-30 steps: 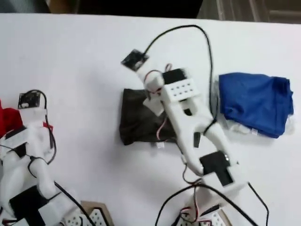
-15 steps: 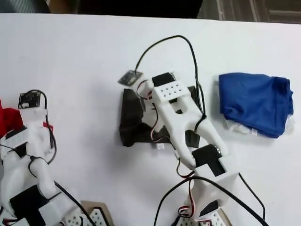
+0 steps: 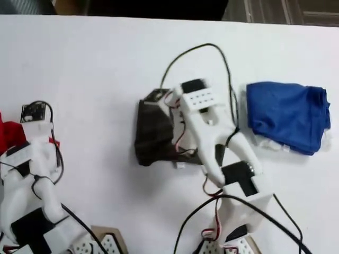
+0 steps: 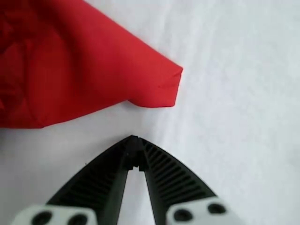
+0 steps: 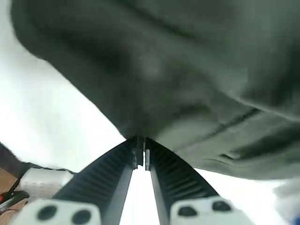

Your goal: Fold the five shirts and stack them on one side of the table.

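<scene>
A dark shirt point(image 3: 151, 132) lies folded in a flat block at the table's middle. My right gripper point(image 5: 139, 152) is at its near edge, shut, with the cloth lying flat at the tips. A folded blue shirt point(image 3: 286, 114) sits at the right side, with a pale cloth edge point(image 3: 265, 142) peeking out beneath it. A red shirt point(image 3: 9, 132) lies at the left edge. My left gripper point(image 4: 135, 161) is shut and holds nothing, resting on the table a little short of the red shirt point(image 4: 70, 70) and its folded corner.
A black cable point(image 3: 201, 50) loops from the right arm over the table beyond the dark shirt. The arms' bases point(image 3: 108, 241) stand at the near edge. Bare white table point(image 3: 90, 69) stretches across the far left and between the two arms.
The right arm has drawn back from beyond the dark shirt's far edge and its gripper is at the shirt's near edge. The left arm and the red and blue shirts have stayed put.
</scene>
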`<state>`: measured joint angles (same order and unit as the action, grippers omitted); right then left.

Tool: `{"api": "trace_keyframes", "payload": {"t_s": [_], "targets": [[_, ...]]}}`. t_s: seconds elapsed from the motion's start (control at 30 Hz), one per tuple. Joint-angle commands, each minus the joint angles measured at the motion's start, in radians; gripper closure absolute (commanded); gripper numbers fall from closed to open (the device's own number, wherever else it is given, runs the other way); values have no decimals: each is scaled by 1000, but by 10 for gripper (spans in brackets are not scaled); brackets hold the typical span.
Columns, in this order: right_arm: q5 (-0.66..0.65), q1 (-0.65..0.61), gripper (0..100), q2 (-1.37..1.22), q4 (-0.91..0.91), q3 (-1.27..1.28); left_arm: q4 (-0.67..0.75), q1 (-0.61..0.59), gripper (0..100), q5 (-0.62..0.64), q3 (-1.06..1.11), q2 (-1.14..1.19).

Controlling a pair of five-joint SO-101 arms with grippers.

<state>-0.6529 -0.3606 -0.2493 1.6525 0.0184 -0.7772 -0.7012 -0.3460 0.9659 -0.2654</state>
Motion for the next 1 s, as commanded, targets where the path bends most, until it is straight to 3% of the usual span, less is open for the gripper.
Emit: {"api": "trace_keyframes", "payload": {"t_s": [0.0,0.13,0.2,0.33,0.97], "targets": [[14,111,978,147,-85,-51,14,0,974,6,-15,-2],[183,174,972,163,-154,-31,14,0,974,6,-15,-2],[207,173,938,136,-160,-3,14,0,974,6,-15,-2],[209,154,853,51,-160,12,14,0,974,6,-15,-2],[209,145,892,-58,-216,11,14,0,974,6,-15,-2]]}}
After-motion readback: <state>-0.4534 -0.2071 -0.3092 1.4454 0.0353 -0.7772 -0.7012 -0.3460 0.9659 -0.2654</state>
